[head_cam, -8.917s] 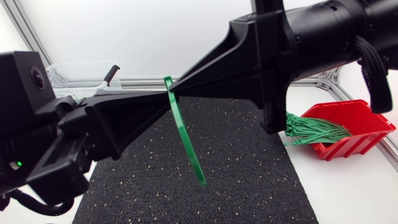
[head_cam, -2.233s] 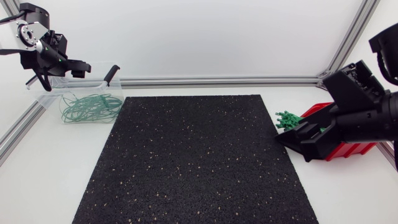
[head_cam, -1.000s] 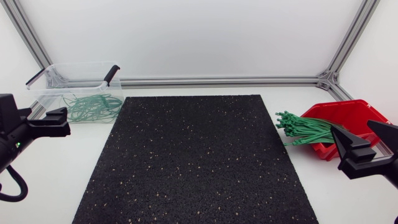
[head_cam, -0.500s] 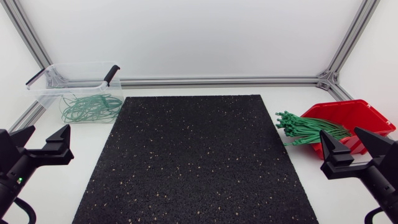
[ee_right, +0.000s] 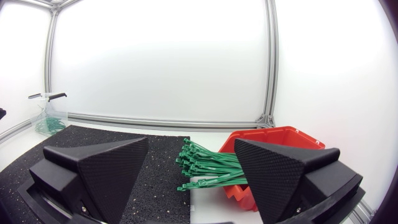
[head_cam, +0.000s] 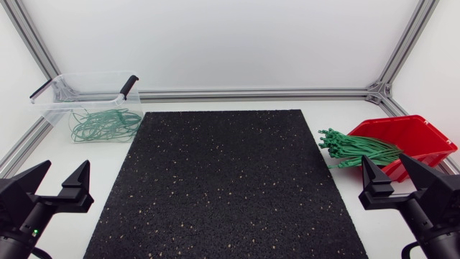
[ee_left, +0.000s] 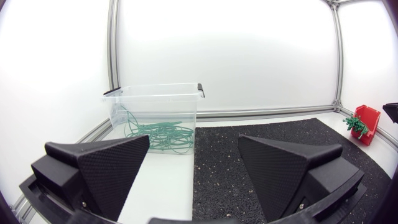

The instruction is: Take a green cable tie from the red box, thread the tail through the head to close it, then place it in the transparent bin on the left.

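The red box [head_cam: 410,138] stands at the table's right side, and a bundle of green cable ties [head_cam: 353,150] sticks out of it toward the mat. In the right wrist view the red box [ee_right: 280,146] and the ties [ee_right: 208,168] lie just ahead of my right gripper [ee_right: 191,163]. The transparent bin [head_cam: 90,108] at the back left holds several closed green ties [head_cam: 104,124]; the left wrist view shows the bin [ee_left: 155,118] ahead of my left gripper [ee_left: 194,155]. Left gripper [head_cam: 61,178] and right gripper [head_cam: 388,173] both stand open and empty near the front corners.
A black speckled mat [head_cam: 226,180] covers the middle of the table. An aluminium frame rail [head_cam: 251,93] runs along the back, with slanted posts at both sides. White table surface [head_cam: 79,162] lies between mat and bin.
Both arms have drawn back toward the front corners and settled lower. Their fingers stayed open. The ties, box and bin have not moved.
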You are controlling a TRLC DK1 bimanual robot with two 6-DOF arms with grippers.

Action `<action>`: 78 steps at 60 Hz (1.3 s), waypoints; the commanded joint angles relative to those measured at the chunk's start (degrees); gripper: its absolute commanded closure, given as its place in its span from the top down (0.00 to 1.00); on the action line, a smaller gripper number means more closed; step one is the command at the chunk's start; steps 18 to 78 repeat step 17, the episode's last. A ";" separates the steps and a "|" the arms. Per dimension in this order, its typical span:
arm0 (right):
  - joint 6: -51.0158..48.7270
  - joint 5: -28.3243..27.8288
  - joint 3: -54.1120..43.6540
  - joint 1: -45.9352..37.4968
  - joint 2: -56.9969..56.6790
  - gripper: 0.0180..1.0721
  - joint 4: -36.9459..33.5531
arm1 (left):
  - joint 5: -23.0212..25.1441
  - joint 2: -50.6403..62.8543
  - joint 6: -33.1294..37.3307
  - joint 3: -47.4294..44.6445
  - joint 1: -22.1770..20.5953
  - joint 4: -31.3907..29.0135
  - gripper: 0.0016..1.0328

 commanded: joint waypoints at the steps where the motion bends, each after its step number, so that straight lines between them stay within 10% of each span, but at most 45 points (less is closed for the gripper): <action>1: 1.26 0.23 -1.37 0.40 -0.32 0.96 0.99 | 0.89 -2.60 -1.20 -2.60 -0.51 -0.08 0.94; 78: 1.26 0.23 -1.37 0.40 -0.32 0.96 0.99 | 1.39 -4.62 -1.30 -3.95 -0.56 -0.23 0.95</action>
